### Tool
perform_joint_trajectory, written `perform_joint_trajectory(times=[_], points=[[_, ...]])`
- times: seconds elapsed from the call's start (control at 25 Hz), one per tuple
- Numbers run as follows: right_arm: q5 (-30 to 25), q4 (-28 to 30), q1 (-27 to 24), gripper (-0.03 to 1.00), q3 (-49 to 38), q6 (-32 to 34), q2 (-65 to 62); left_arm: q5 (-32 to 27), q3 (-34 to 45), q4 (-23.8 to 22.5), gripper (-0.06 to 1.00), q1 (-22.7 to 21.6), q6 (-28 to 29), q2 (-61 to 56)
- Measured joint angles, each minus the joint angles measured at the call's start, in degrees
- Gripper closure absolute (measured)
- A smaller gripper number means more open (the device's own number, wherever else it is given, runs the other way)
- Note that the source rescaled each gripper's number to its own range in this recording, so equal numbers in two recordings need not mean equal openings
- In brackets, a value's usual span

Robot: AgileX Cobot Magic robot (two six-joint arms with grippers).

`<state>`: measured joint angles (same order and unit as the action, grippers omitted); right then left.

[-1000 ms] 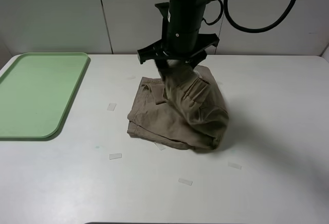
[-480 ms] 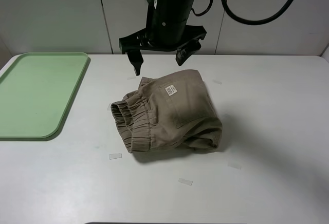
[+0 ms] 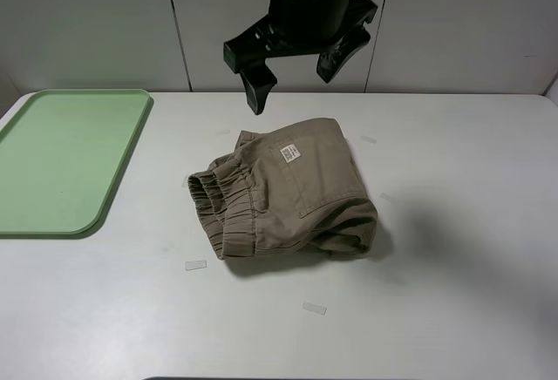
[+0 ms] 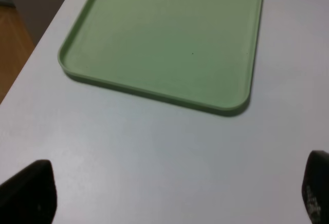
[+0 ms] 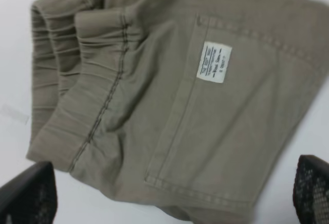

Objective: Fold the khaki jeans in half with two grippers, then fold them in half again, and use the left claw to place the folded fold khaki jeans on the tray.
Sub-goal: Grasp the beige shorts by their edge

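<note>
The khaki jeans (image 3: 288, 188) lie folded in a thick bundle at mid-table, gathered waistband toward the tray, white label (image 3: 289, 153) on top. My right gripper (image 3: 296, 79) hangs above their far edge, open and empty, apart from the cloth. The right wrist view looks straight down on the jeans (image 5: 169, 106) between the spread fingertips of the right gripper (image 5: 169, 193). The pale-green tray (image 3: 61, 158) sits bare at the table's left. The left gripper (image 4: 172, 190) is open over bare table just short of the tray (image 4: 164, 34); the exterior high view does not show it.
Small clear tape strips (image 3: 195, 265) (image 3: 314, 308) lie on the white table in front of the jeans. A white panelled wall stands behind. In the left wrist view the table edge (image 4: 31, 54) runs beside the tray, with floor beyond.
The right gripper let go of the jeans' fold, opened wide and rose. The jeans dropped into a folded bundle with the waistband leftward. The left gripper stayed open.
</note>
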<state>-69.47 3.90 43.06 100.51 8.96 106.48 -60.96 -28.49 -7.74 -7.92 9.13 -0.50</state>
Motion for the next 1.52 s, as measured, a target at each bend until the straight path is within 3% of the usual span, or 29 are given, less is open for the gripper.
perform_joint_trajectory(times=[0.2,0.76,1.28,1.36,1.52], points=[[-0.05,-0.82,0.05,-0.03,-4.17,-2.22,-7.14,0.0,0.0,0.0,0.0,0.0,0.0,0.0],[-0.16,-0.88,0.05,-0.03,-28.6,-3.15,-35.05,0.0,0.0,0.0,0.0,0.0,0.0,0.0],[-0.25,-0.93,-0.09,-0.03,-45.38,-3.15,-58.24,0.0,0.0,0.0,0.0,0.0,0.0,0.0],[-0.25,-1.28,-1.63,-0.03,-48.38,-3.15,-61.76,0.0,0.0,-0.08,0.0,0.0,0.0,0.0],[-0.3,-1.28,-9.66,-0.03,-54.44,-3.15,-68.9,-0.05,0.0,-0.08,0.0,0.0,0.0,0.0]])
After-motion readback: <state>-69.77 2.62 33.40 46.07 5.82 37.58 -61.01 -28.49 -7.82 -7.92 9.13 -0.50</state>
